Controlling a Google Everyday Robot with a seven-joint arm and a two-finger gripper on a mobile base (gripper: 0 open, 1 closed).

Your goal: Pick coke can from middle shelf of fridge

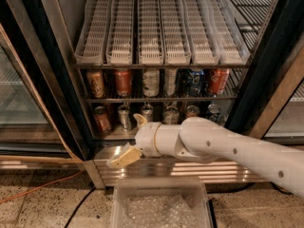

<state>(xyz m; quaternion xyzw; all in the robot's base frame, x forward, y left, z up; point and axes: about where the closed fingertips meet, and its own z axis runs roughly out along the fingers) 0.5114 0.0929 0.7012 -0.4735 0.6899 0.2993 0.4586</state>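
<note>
The coke can (123, 82), red with a silver rim, stands second from the left on the middle shelf (142, 99) of the fridge (57, 80). An orange-tan can (96, 83) is to its left. A red can with white and dark markings (217, 80) stands at the right end of the row. My gripper (132, 138) is below and in front of the coke can, level with the bottom shelf. It is open and empty, with one tan finger (124, 156) low at the left and the other (140, 120) higher up.
A rack of white plastic lanes (161, 27) sits above the middle shelf. Several cans (102, 119) stand on the bottom shelf behind my gripper. A ribbed steel base (199, 171) runs below. A clear plastic bin (159, 205) sits on the floor in front. An orange cable (38, 189) lies at the left.
</note>
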